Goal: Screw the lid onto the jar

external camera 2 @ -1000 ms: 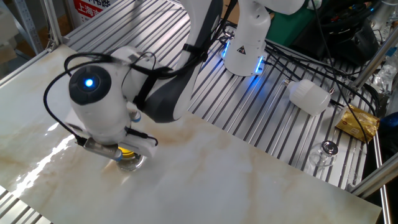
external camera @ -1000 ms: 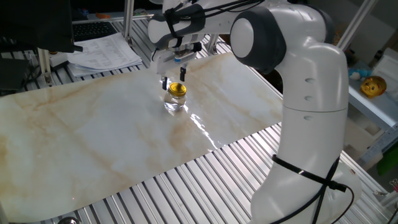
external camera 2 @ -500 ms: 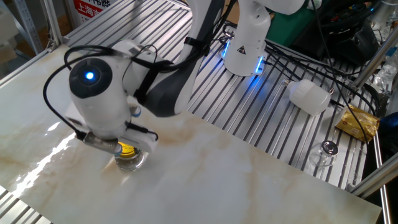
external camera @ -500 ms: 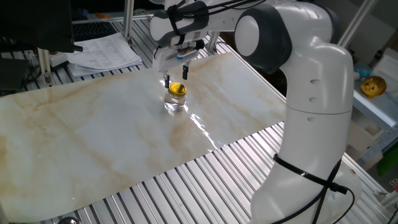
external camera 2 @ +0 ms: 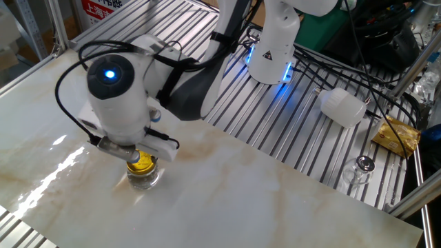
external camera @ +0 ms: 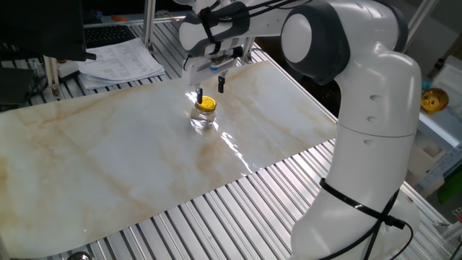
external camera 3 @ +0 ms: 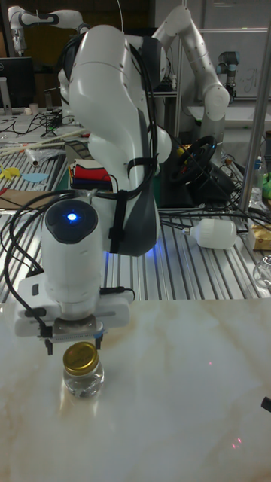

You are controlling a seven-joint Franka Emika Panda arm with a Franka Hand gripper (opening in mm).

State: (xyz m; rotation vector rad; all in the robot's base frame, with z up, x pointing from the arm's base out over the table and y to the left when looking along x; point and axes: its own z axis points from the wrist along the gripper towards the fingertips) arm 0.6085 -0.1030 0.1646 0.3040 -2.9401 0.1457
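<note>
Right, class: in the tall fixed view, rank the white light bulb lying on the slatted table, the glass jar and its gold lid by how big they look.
1. White light bulb, though it lies farther from the camera, so its true lead is probably greater.
2. Jar.
3. Lid, only slightly narrower than the jar and much flatter.

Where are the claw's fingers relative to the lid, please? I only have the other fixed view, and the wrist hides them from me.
Observer: In the tall fixed view the claw is open and hangs just over the lid, with a finger out to each side. Neither appears to touch it.
Operator: Thank you. Is the lid sitting properly on the jar?
Observer: From the front it rests on the mouth of the jar and looks level. I cannot tell how far it is threaded on.
</note>
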